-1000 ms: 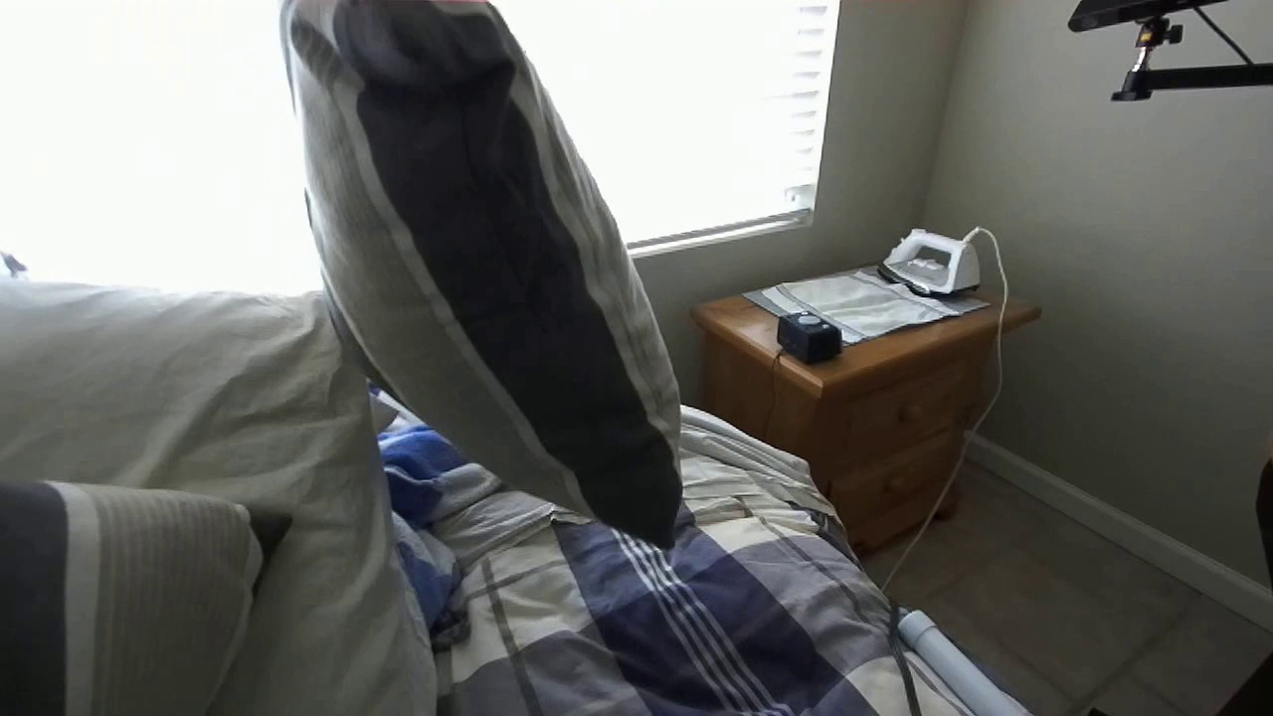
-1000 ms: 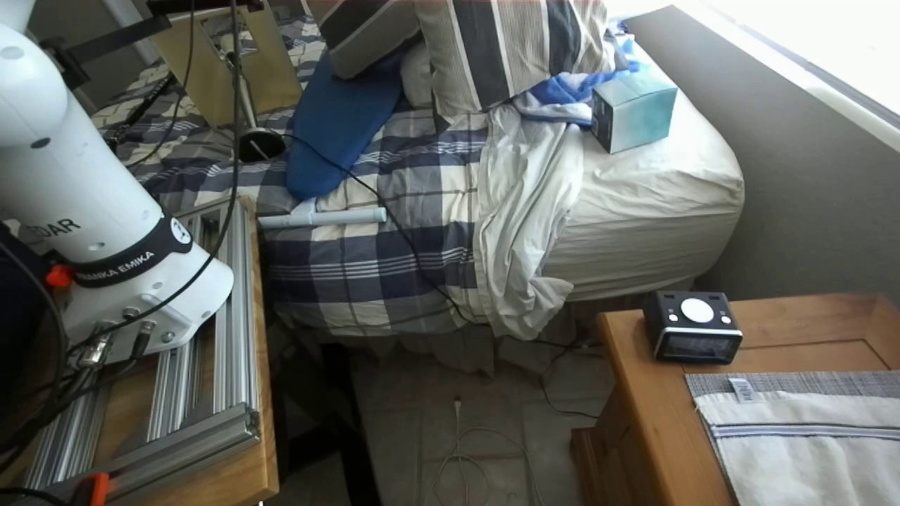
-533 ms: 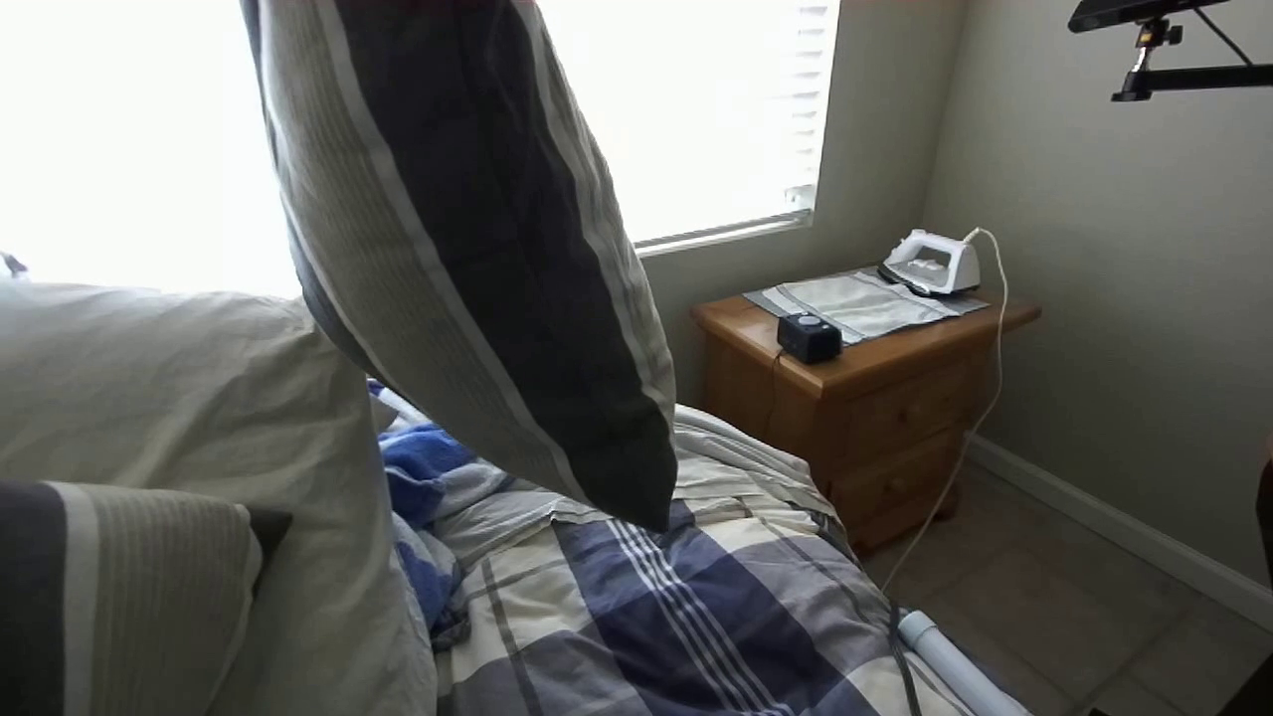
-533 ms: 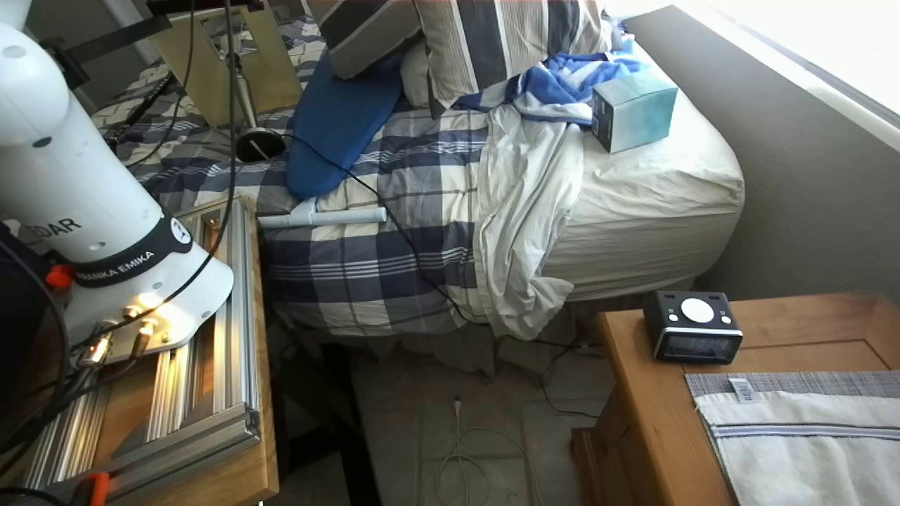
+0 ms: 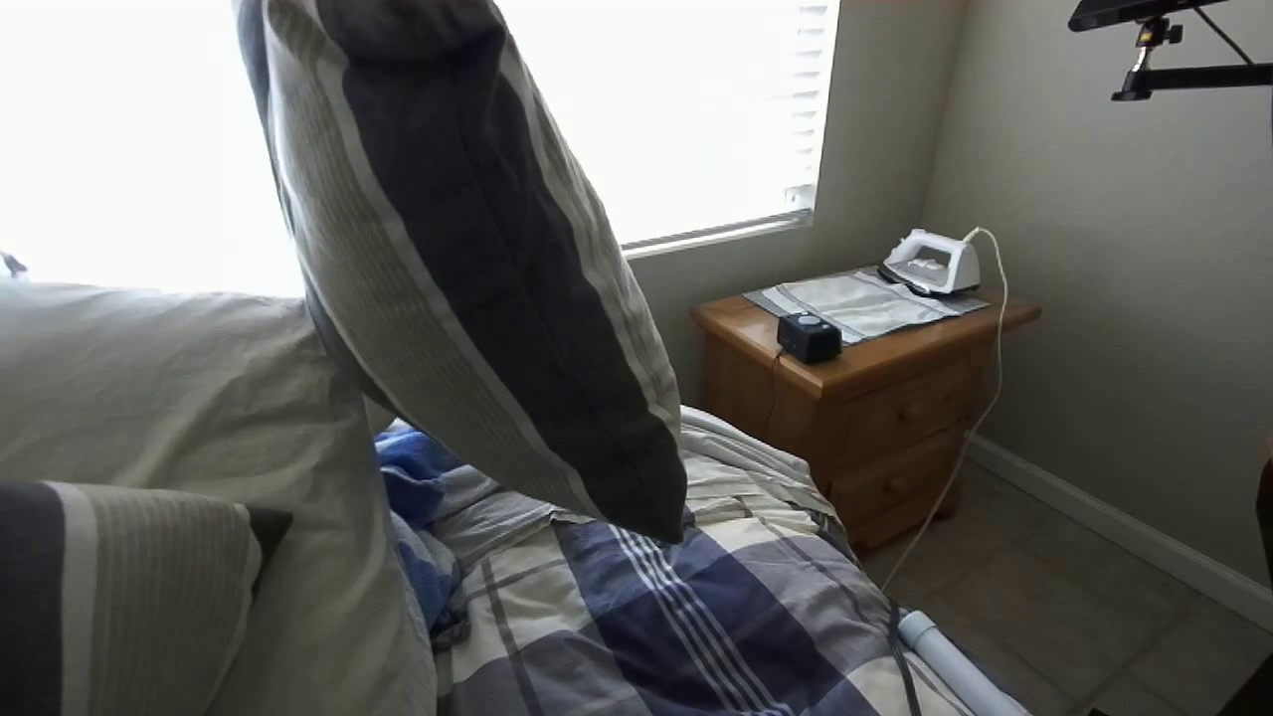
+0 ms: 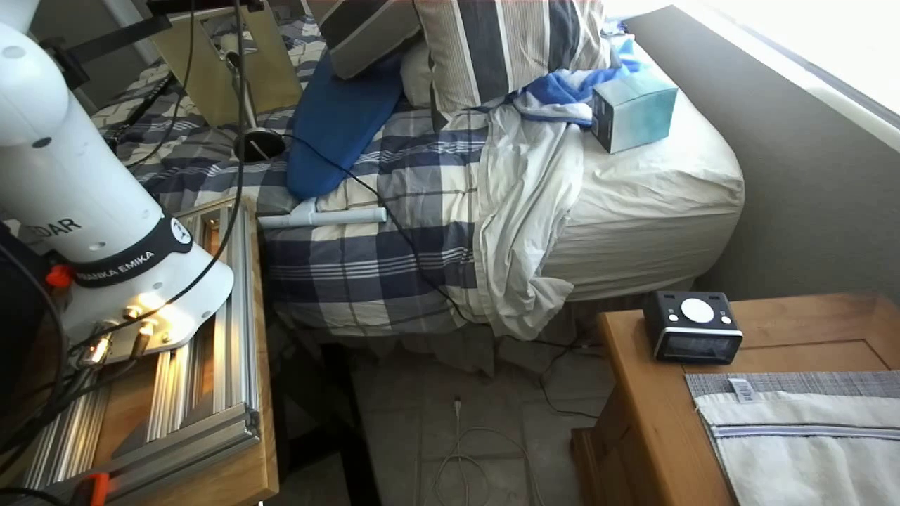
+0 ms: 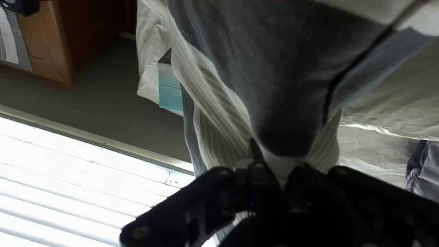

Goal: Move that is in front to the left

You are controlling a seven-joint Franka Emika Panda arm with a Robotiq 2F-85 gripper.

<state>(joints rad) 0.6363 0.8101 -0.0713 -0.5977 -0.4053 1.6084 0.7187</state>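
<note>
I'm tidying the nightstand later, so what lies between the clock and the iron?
A cloth, spread flat, lies between the clock and the iron; this shows in an exterior view.

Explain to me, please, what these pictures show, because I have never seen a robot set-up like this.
The machine is a single robot arm, standing at the edge of an exterior view. Two pictures come from cameras placed outside it; the third comes from a camera on its wrist, so there you look out past its dark hand. That hand grips a striped pillow, which hangs tilted over the bed; whether its low corner touches down, I cannot tell. On the bed are a plaid cover, a blue-and-white cloth, a teal box and a blue board. Nearby, a wooden nightstand carries a small black device and, seen in an exterior view, a white iron.
</note>
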